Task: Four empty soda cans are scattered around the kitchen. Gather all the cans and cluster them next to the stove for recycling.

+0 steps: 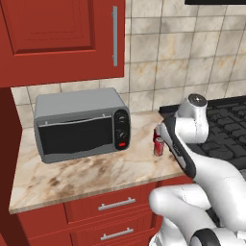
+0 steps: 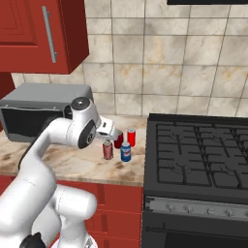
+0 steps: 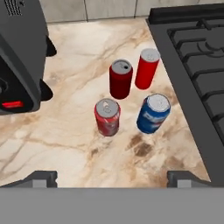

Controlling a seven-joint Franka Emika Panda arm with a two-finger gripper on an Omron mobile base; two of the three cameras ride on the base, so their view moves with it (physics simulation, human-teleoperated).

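Pincer (image 3: 112, 178) spread wide, holding nothing, hanging above the marble counter (image 3: 74, 135). Directly below and ahead of its tips: four upright soda cans in a tight cluster, silver tops up. Nearest the tips, a patterned red can (image 3: 107, 117) and a blue can with white-red mark (image 3: 153, 113); beyond them a dark red can (image 3: 120, 79) and a taller plain red can (image 3: 147, 68). Black stove (image 3: 192, 65) with grates just right of the cluster, grey toaster oven (image 3: 19, 57) off to the left.
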